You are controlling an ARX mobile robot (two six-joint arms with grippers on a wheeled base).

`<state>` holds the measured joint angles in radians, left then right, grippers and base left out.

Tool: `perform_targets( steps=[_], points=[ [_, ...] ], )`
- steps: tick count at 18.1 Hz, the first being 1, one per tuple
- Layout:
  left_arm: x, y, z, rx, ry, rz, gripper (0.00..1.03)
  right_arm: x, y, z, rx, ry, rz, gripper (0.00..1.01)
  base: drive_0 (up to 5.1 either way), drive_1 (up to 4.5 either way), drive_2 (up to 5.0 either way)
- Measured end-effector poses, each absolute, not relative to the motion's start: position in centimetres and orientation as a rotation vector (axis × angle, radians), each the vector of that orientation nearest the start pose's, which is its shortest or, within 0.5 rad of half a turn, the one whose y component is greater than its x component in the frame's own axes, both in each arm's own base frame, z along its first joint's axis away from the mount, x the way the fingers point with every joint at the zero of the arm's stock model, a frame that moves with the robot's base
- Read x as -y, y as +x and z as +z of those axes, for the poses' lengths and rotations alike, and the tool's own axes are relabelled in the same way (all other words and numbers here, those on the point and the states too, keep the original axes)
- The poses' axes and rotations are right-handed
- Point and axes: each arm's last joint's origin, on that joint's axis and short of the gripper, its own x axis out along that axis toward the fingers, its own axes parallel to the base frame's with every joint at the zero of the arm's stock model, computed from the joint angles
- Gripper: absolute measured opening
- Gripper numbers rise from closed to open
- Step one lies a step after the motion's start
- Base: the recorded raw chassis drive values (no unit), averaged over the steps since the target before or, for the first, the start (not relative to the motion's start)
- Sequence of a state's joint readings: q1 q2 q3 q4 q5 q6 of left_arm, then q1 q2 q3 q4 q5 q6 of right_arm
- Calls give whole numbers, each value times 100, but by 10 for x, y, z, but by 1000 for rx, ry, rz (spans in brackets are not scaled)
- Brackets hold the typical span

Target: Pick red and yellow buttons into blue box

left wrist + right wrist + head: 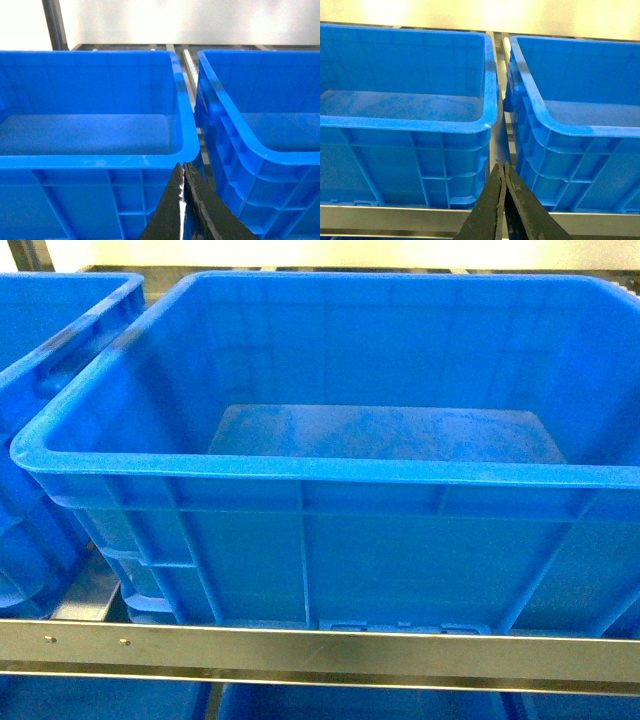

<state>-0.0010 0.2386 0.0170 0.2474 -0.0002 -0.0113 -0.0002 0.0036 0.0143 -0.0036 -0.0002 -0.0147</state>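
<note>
**Shelf stock as you see it: blue crates, closed grippers, no buttons in view**

1. Metal shelf rack [300, 652]. Your head view shows its pale steel front rail running across the bottom, with two small fasteners near its left end. The same rail shows in your right wrist view below the crates.

2. Large deep blue plastic crate with thick rolled rim and ribbed walls [330, 475]. It fills your head view and stands on the shelf right behind the front rail. Its floor shows bare and lightly scuffed; nothing lies on the part you can see.

3. Second blue plastic crate of the same make [60, 350]. It stands just beside the first, on its left in your head view, only a narrow gap between their rims. Both wrist views show pairs of such crates side by side with a slim gap; you cannot tell from those views alone which crate is which.

4. Left gripper [183, 172]. Black fingers pressed tip to tip, holding nothing. It hangs in front of the crate wall, below the rim, level with the gap between two crates.

5. Right gripper [502, 167]. Black fingers likewise closed together and empty, low in front of the gap between two crates, above the front rail.

6. Red and yellow buttons. None appear in any of your three views; their place cannot be told.
</note>
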Motion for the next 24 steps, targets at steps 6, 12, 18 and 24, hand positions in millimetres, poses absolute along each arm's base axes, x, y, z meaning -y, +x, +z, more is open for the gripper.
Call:
perform_targets(
  steps=[6,12,18,24],
  points=[
    [0,107,170,4,-11,-1,2,0,97,168,7,-15,0,2,0,0,0],
    [0,97,167,1,-11,-1,2,0,97,168,6,-15,0,2,0,0,0],
    [0,97,167,1,-11,-1,32,0,97,168,6,-15,0,34,0,0,0],
    [0,97,167,1,-11,-1,92,0,97,168,6,-15,0,94,0,0,0]
  ],
)
